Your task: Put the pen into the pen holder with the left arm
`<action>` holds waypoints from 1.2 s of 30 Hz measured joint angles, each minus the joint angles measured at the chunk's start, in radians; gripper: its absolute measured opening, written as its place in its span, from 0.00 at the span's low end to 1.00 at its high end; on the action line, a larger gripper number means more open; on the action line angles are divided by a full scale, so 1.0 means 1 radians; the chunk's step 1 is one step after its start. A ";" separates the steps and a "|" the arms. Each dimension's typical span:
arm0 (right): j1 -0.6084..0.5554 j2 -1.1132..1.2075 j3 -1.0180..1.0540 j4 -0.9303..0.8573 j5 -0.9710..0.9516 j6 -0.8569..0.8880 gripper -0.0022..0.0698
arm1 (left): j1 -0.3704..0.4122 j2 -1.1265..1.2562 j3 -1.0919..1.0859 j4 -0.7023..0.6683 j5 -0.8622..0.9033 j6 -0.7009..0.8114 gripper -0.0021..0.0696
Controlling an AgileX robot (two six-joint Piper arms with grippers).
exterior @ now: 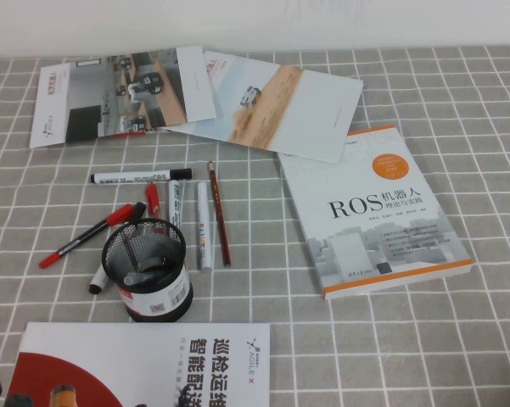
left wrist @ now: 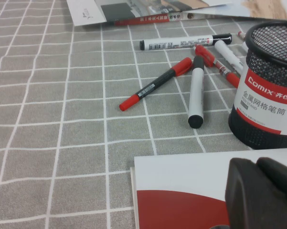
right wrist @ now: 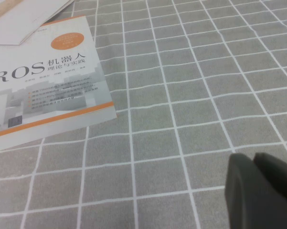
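While left gripper (left wrist: 260, 191) hovers | pen (left wrist: 155, 84) well apart | right gripper (right wrist: 260, 191) over cloth

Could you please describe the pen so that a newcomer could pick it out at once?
Find the black mesh pen holder near the table's front left. The pen lies slanted on the cloth to its left. Unlike the white markers nearby, it is slim, black-barrelled, with red cap and tail.

Pen (exterior: 92, 236) flat on cloth, beside upright pen holder (exterior: 148, 270).
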 joint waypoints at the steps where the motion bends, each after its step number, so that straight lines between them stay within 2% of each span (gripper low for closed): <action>1: 0.000 0.000 0.000 0.000 0.000 0.000 0.01 | 0.000 0.000 0.000 0.000 0.000 0.000 0.03; 36: 0.000 0.000 0.000 0.000 0.000 0.000 0.01 | 0.000 0.000 0.000 -0.029 -0.033 0.004 0.03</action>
